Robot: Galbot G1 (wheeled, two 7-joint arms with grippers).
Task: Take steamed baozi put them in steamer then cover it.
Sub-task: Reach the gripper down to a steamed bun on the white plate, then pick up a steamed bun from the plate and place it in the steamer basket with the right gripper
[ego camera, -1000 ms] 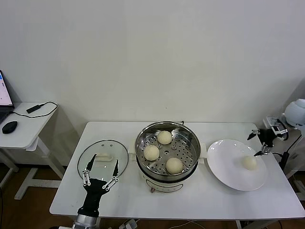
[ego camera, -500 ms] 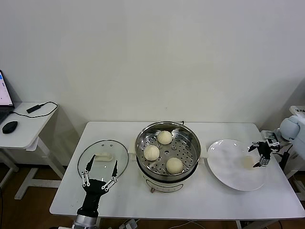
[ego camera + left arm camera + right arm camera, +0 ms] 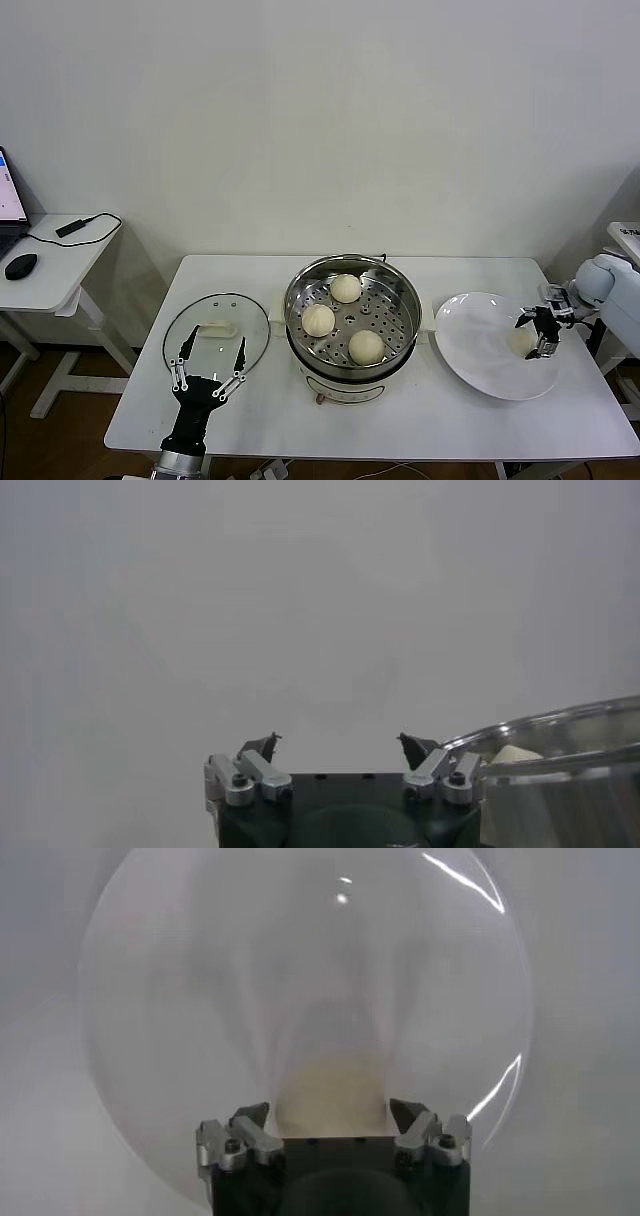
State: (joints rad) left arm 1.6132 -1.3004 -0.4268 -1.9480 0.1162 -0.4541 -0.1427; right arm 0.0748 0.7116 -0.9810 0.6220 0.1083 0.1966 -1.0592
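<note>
Steamer [image 3: 352,325] sits at centre of the head view, a shiny steel pot on a white base, w/ three steamed baozi on its perforated tray: one toward the back [image 3: 345,288], one at left-centre [image 3: 318,319], one toward the front [image 3: 366,346]. Fourth bun [image 3: 521,340] lies on the white plate [image 3: 475,350] at the right of the frame, just beside the steamer. Right gripper [image 3: 533,334] is down over that plate, fingers on either side of the bun; in the right wrist view the bun [image 3: 330,1093] shows between the two fingertips, gripper [image 3: 329,1116] straddling it, w/ the plate [image 3: 180,1028] filling most of the frame behind. Jaws stand fairly wide around the bun, but whether the pads actually touch it can't be told from either view (the bun's sides are hidden by the fingers). Glass lid [image 3: 216,330] w/ white handle lies flat on the table [image 3: 420,415] at lower left of the head view, just beside the steamer, not on it. Left gripper [image 3: 211,368] is at the lower left, over the near edge of the lid, fingers spread wide and holding nothing; the left wrist view shows the left gripper [image 3: 338,748] w/ tips well apart, and the steamer's rim [image 3: 560,730] at the right edge of that frame. Small side desk [image 3: 50,262] w/ a mouse [image 3: 20,266] stands at far left, well apart from the table.
</note>
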